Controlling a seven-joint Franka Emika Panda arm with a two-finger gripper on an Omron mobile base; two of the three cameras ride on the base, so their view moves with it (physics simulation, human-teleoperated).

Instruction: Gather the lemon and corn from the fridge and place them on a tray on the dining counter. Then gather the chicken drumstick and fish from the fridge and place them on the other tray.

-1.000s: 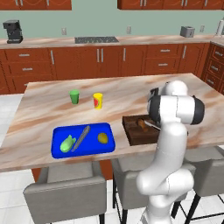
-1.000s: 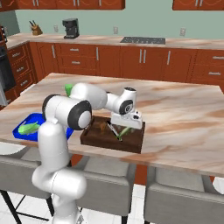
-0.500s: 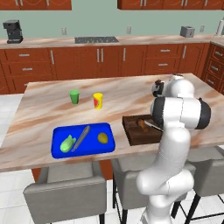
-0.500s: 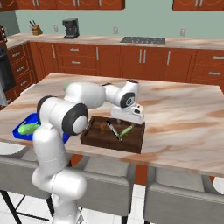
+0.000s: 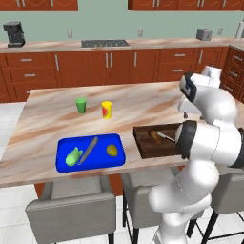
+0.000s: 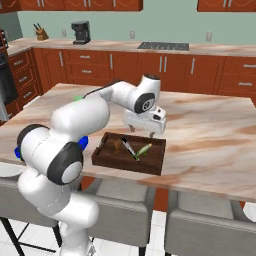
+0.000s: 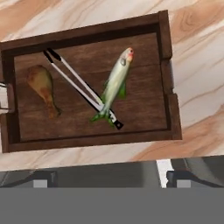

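Note:
A dark wooden tray (image 7: 166, 78) lies on the marble counter and holds a brown chicken drumstick (image 7: 43, 87), a green-and-white fish (image 7: 116, 81) and a pair of metal tongs (image 7: 78, 85). My gripper (image 6: 145, 131) hangs open a little above this tray (image 6: 127, 165), holding nothing, over the fish (image 6: 144, 149) and drumstick (image 6: 117, 145). Its fingertips (image 7: 41, 179) rise at the bottom of the hand view, wide apart. To the left, a blue tray (image 5: 62, 164) carries the lemon (image 5: 112, 150), the green-husked corn (image 5: 72, 156) and a long grey utensil (image 5: 88, 150).
A green cup (image 5: 81, 105) and a yellow-red cup (image 5: 106, 109) stand behind the blue tray. Grey stools (image 5: 71, 217) line the counter's near edge. Wooden cabinets with a cooktop (image 5: 105, 43) and a coffee machine (image 5: 13, 34) run along the back wall.
My gripper has opened wider and risen from down in the wooden tray to a little above it. The fish stays lying in the tray beside the tongs.

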